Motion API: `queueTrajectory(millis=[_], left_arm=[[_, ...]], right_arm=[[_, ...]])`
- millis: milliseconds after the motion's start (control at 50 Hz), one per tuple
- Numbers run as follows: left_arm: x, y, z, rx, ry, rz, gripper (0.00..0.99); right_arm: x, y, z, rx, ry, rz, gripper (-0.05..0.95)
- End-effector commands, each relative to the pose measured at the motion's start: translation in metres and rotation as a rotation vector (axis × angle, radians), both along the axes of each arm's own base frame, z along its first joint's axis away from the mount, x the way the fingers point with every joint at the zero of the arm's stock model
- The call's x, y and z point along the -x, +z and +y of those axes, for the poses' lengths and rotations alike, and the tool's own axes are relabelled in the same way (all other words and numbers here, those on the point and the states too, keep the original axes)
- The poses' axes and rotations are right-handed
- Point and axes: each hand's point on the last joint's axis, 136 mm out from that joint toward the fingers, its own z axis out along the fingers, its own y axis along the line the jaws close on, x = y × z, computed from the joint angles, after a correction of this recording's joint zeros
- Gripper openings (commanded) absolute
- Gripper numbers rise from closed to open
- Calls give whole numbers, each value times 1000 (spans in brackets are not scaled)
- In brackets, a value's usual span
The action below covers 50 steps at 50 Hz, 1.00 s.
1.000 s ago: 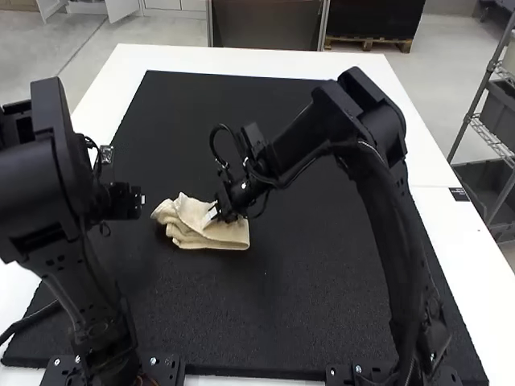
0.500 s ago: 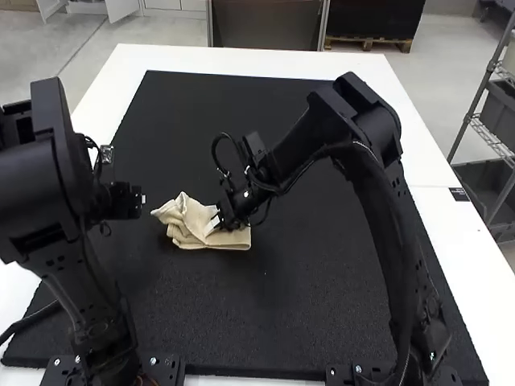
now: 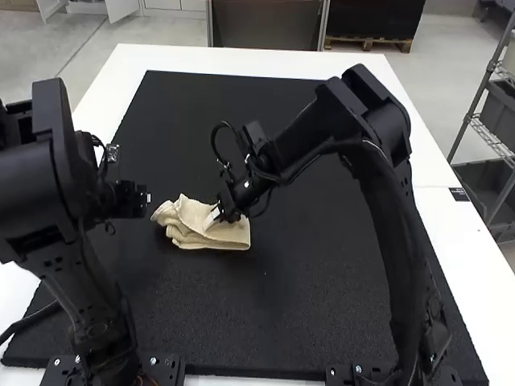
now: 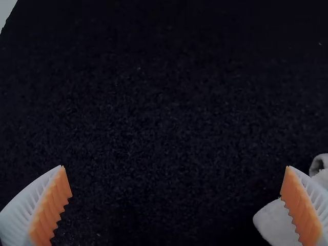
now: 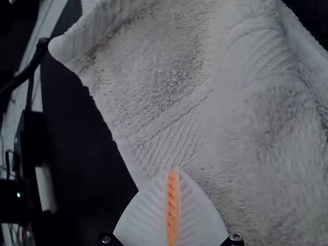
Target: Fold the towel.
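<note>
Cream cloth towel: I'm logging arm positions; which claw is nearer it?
Right: the right claw is down at the towel; the left claw is apart, beyond its left end.

From the high view I get bright, even light, with the white table (image 3: pixel 241 60) nearly washed out around the black mat (image 3: pixel 338 273). My left wrist view is dim, the mat sinking almost to black with faint speckle; in my right wrist view, muted light leaves soft shadows across the towel (image 5: pixel 169 77).
</note>
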Motion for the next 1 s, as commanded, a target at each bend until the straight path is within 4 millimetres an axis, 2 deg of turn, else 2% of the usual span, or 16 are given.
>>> queueTrajectory(millis=[0,300,440,660,980], left_arm=[[-4,9,-4,3,-15,-33,959],[-3,7,-4,3,-14,-28,959],[-3,7,-4,4,-12,-30,959],[-2,7,-2,2,-8,-31,959],[-5,11,0,0,1,-42,959]], right_arm=[[-14,43,9,-71,-6,-59,-15],[-5,62,30,-111,34,-74,-15],[-1,57,38,-111,48,-69,-15],[3,61,51,-129,71,-80,-15],[7,49,61,-125,91,-64,-15]])
